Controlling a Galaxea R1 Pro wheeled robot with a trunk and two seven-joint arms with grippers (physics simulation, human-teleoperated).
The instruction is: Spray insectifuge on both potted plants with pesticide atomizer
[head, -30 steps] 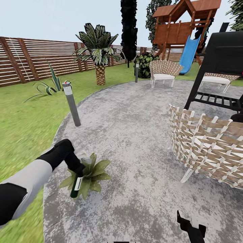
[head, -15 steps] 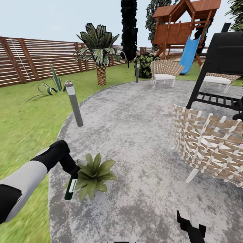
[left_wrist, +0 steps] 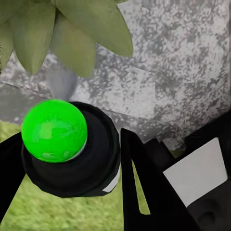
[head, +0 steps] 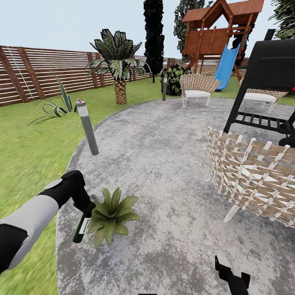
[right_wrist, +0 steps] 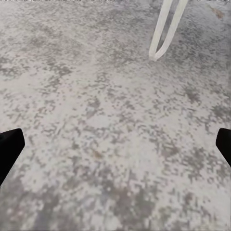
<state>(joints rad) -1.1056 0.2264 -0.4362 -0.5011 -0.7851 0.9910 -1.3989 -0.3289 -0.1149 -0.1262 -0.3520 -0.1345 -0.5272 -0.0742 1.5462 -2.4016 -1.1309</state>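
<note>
Our view has swung slightly across the patio [head: 164, 164]. Our left end effector [head: 87, 209] grips the pesticide atomizer [head: 80, 229], which has drifted left off the near potted plant [head: 110, 213], so spray likely misses. Our right end effector [head: 233, 278] hangs released.

The head view looks forward and down over the round grey speckled patio [head: 164, 164] toward the brown slatted fence [head: 41, 73]. The left wrist view sits close above the low green-leaved rosette plant [left_wrist: 62, 33] [head: 110, 211], shared with the head. The right wrist view faces bare paving [right_wrist: 115, 120] nearby.
</note>
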